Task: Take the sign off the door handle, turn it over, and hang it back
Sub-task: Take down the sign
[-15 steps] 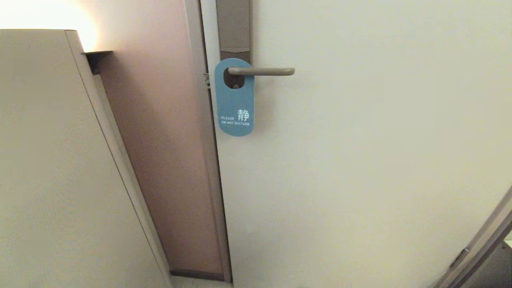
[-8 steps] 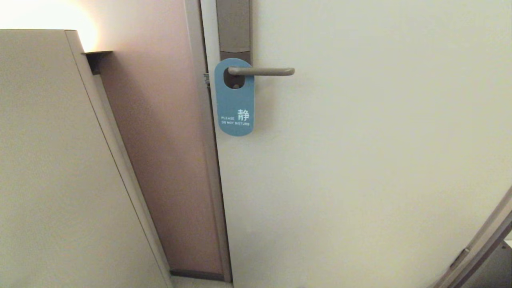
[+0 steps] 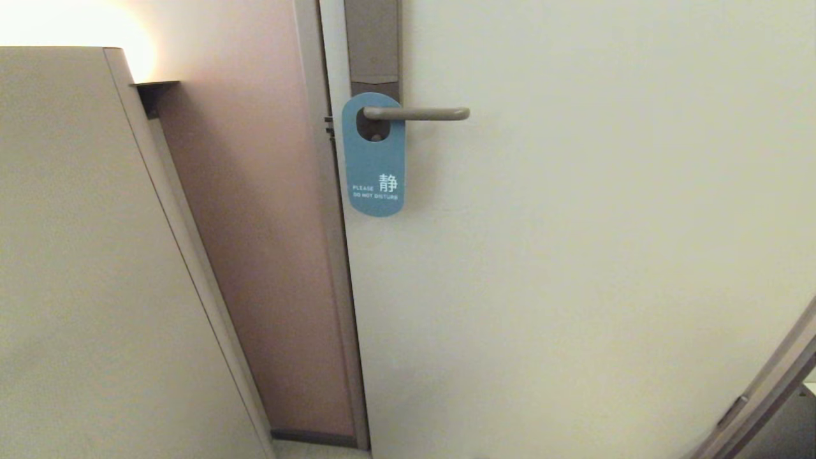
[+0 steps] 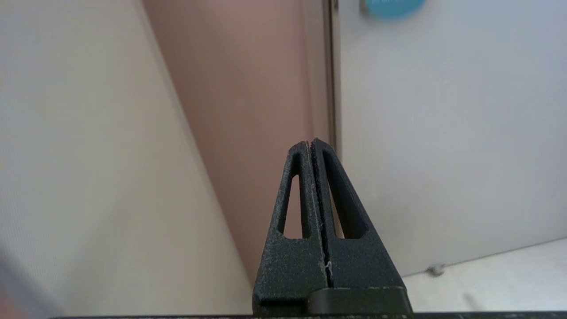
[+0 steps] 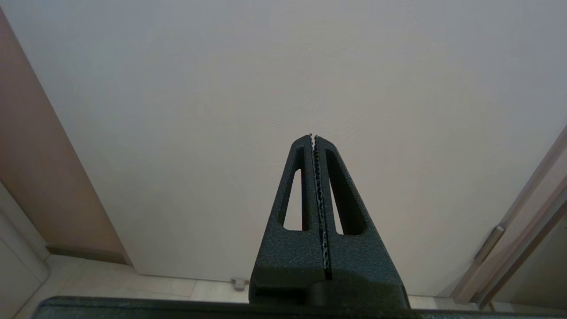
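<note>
Pale door [image 3: 574,255], sign [image 3: 373,166]: "PLEASE DO NOT DISTURB"

Dim, warm and even overall. Blown-out glow in the head view's upper left corner above the cabinet [image 3: 64,191]. Soft shadow right of the sign [image 3: 373,155]. Blurred sign edge at the left wrist view's top.

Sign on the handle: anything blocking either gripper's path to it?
Nothing visible. The sign hangs on the door handle against bare door. Left gripper and right gripper are both shut, low, out of the head view.
</note>
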Tool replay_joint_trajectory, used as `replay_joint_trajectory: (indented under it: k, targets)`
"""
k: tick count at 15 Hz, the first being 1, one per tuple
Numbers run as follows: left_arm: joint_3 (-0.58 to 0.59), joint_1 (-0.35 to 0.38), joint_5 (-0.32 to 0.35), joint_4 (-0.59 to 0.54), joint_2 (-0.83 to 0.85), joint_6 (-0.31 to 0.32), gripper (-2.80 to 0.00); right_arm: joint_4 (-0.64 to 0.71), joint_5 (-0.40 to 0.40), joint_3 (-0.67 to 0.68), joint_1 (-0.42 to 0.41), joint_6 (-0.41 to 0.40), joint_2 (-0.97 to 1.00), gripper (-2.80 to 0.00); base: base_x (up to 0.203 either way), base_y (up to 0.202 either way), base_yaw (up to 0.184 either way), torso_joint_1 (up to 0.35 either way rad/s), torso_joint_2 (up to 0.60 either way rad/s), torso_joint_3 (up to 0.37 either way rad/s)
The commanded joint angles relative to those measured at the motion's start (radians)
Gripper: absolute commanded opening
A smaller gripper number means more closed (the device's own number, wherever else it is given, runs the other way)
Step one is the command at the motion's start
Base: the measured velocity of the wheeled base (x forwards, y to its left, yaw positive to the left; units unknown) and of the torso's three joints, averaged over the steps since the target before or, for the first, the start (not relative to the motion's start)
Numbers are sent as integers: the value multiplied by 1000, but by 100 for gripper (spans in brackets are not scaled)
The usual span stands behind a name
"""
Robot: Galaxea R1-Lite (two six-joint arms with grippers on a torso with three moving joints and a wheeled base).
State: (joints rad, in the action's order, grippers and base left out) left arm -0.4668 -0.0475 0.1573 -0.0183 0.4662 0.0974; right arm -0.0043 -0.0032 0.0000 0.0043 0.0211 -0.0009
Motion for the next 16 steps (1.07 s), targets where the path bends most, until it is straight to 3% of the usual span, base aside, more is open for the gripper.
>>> replay_joint_trajectory:
  k: [1,8,12,16]
  targets:
    - [-101,-10,9,7,217,-7,-280,0,0,0,0,0,1,-280,0,0,0,0,0,0]
    - [-325,-24,140,168,619,-34,-280,0,0,0,0,0,1,-280,0,0,0,0,0,0]
    - [-337,-40,231,286,762,-34,-280,0,0,0,0,0,1,-280,0,0,0,0,0,0]
    - [-346,-49,277,389,916,-35,-280,0,-1,0,0,0,1,-280,0,0,0,0,0,0]
